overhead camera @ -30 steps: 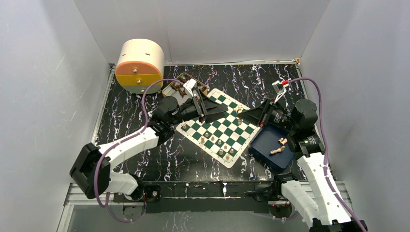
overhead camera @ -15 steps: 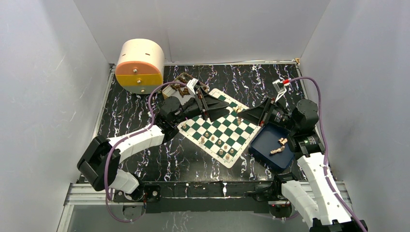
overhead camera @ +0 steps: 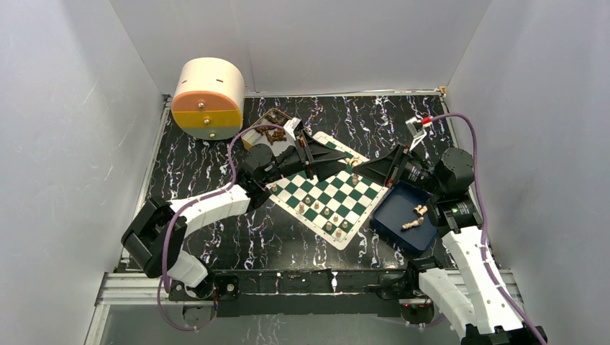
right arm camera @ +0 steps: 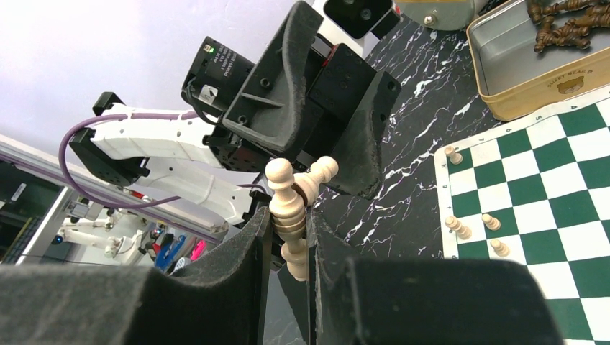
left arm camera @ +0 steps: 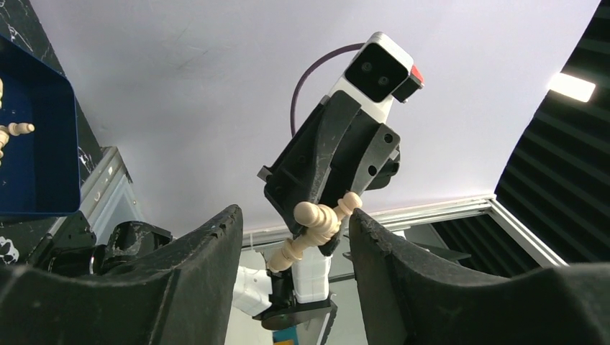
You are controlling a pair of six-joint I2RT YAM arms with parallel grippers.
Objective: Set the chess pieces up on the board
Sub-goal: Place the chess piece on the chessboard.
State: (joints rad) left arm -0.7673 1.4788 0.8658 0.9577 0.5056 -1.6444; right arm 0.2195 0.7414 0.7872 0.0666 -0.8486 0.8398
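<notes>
We pinch two tan chess pieces [right arm camera: 288, 194] in our right gripper [right arm camera: 289, 219]. Our left gripper [left arm camera: 295, 215], fingers spread, faces them closely. Below both lies the board [right arm camera: 575, 187], and beside it a tin [right arm camera: 518, 97] lettered "BEAR".

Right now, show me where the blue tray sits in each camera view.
Top view: blue tray, right of the board.
Left wrist: upper left edge.
Right wrist: not in it.
Shared landmark: the right gripper, shut on pale chess pieces, shows in all three.
</notes>
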